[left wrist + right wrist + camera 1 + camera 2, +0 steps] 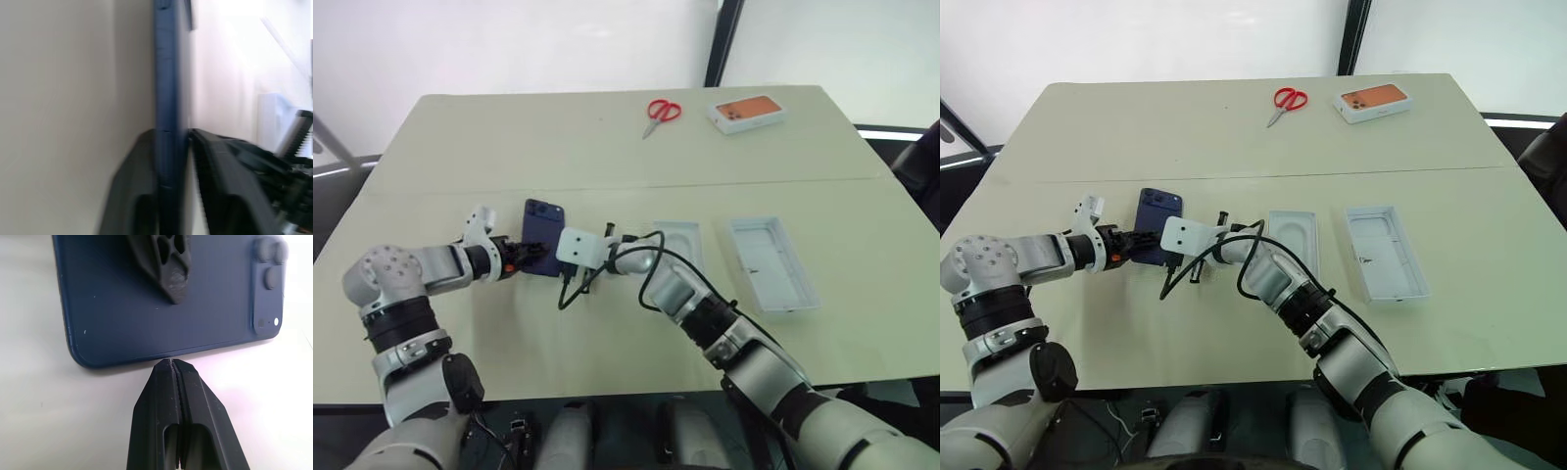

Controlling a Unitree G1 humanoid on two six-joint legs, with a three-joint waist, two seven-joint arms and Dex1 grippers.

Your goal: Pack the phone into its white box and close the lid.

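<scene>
**onlooker1:** Right gripper (172,363) is pinched together on nothing, tips butted against the phone (542,237)'s long edge. Left gripper (521,257) is clamped across the phone's thickness about midway along its long left side.

**onlooker2:** Yeah, so the left has it. Phone runs lengthwise away from the robot, and the white box (683,247) sits off to its right, past the right arm, roughly parallel. Lid (771,262) is further right. My guess: a sideways carry, no big turn.
</scene>
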